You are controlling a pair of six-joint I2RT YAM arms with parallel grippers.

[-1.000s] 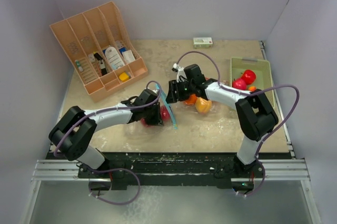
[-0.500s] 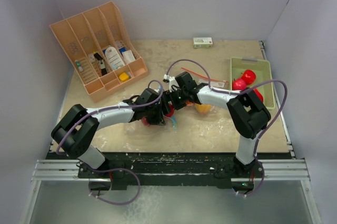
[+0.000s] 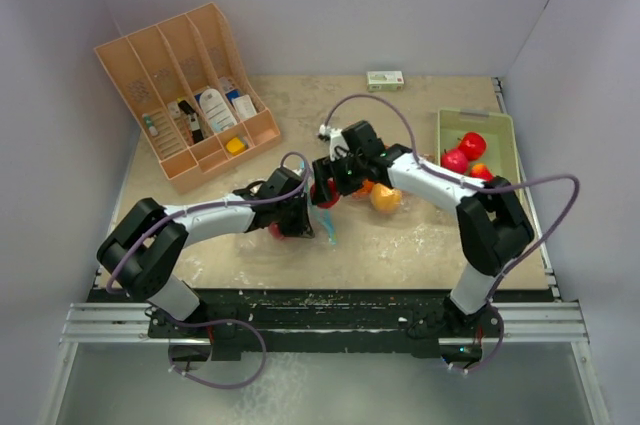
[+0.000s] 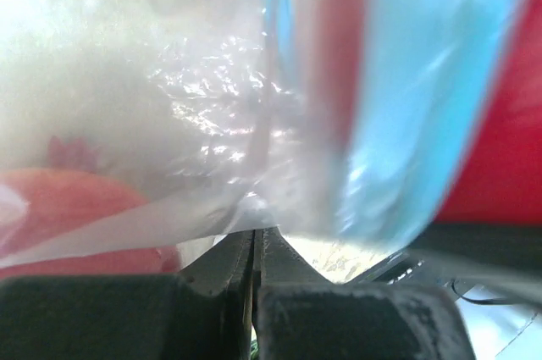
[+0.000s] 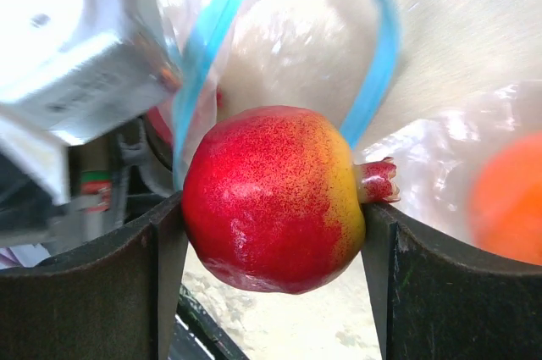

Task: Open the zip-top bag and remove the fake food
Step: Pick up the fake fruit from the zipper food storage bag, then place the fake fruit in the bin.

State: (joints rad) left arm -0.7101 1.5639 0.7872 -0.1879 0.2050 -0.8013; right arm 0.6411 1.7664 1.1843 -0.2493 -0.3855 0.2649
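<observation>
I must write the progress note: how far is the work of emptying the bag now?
Done: the bag is open, and some red fruits lie in the green tray. In hand: the left gripper pinches the plastic, and the right gripper holds a red-yellow fruit at its mouth. Left: at least one red fruit in the bag.

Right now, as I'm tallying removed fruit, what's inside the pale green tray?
A red fruit, a pinkish-red fruit and an orange fruit lie in the tray; the right arm covers its near end, so anything there is hidden.
</observation>
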